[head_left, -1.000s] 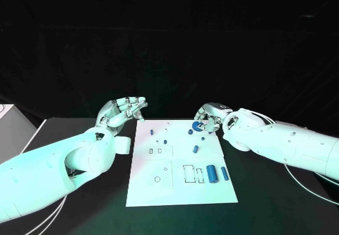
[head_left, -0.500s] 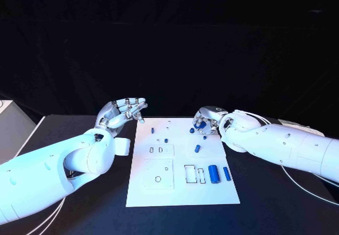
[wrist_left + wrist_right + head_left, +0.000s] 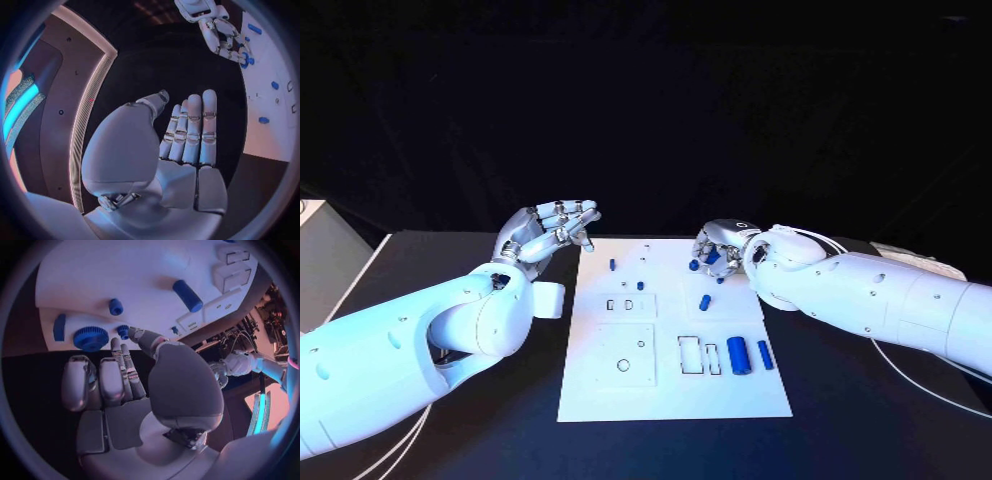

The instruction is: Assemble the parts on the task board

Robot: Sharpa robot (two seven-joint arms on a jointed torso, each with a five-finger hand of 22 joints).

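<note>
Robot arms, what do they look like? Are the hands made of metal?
Both arms are thick, smooth white shells with rounded joints and small dark screw dots. Thin white cables loop along the right arm. The left hand and right hand look like shiny silver metal, with jointed fingers shaped much like a person's and smooth, rounded palms.

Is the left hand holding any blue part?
No. The left hand is raised beside the white board with nothing between its fingers.
</note>
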